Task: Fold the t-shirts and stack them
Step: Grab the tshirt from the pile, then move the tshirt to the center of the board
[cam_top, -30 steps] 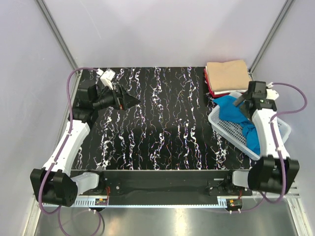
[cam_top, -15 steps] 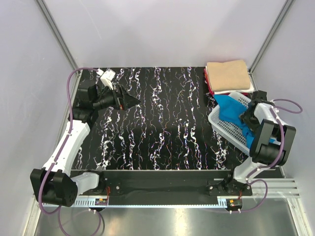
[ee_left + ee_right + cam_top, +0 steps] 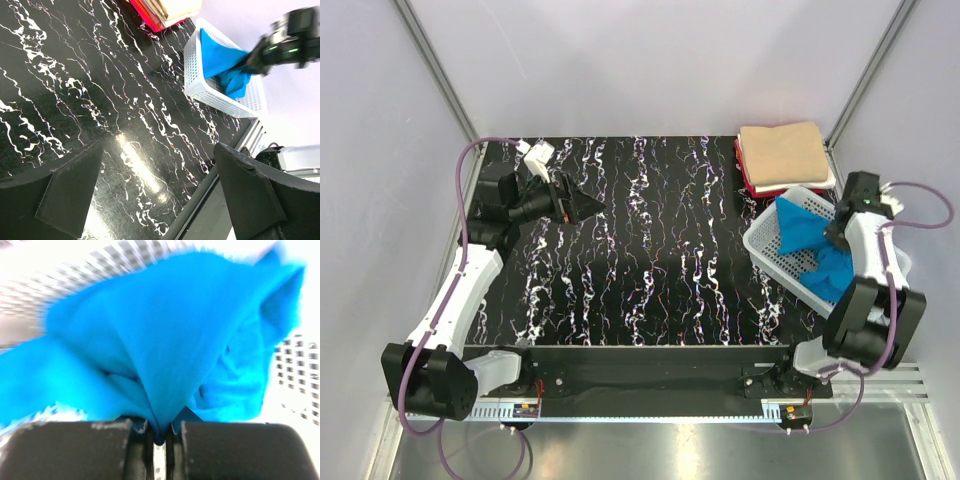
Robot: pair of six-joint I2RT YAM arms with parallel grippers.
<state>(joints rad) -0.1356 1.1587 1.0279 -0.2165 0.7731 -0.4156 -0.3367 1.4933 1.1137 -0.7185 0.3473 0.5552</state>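
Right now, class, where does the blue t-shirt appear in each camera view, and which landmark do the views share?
Top external: the blue t-shirt at right, bunched in the white basket.
Left wrist: blue t-shirt upper right, in the white basket.
Right wrist: blue t-shirt fills the frame, pinched in the right gripper.
Shared landmark: the white basket, its mesh blurred at the right wrist view's edges.

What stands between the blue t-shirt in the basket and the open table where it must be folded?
Only the wall of the white basket. The right gripper is shut on the blue t-shirt, which lies inside it, so the cloth must rise over the rim. Beyond, the black table shows nothing in the way.
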